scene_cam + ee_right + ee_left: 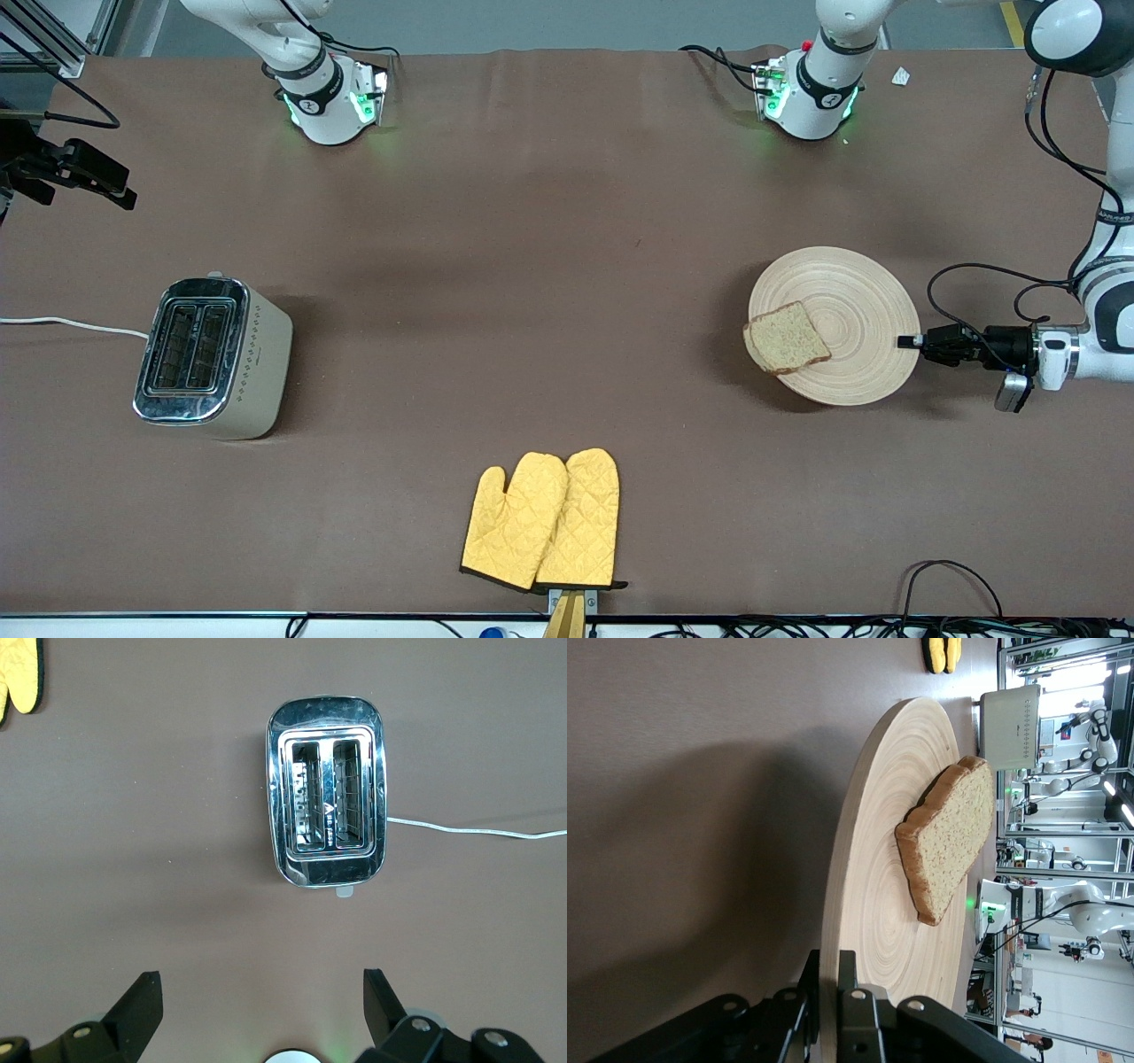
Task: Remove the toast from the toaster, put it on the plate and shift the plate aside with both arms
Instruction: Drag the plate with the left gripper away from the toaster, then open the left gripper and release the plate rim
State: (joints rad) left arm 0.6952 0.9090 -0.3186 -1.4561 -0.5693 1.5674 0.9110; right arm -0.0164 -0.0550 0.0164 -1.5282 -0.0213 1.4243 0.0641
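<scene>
The round wooden plate [864,301] is toward the left arm's end of the table, with a shadow under its edge on the right arm's side. The toast [787,338] lies on it at that edge and slightly overhangs the rim. My left gripper [905,341] is shut on the plate's rim at the edge nearest its own arm. In the left wrist view the two fingers of the left gripper [830,958] pinch the plate [873,895], and the toast [950,840] rests farther along it. My right gripper [257,990] hangs open and empty, high over the table beside the toaster.
A steel two-slot toaster [213,354] [326,788] stands toward the right arm's end, its slots empty and its white cord [71,325] trailing off the table. A pair of yellow oven mitts [542,518] lies near the front edge.
</scene>
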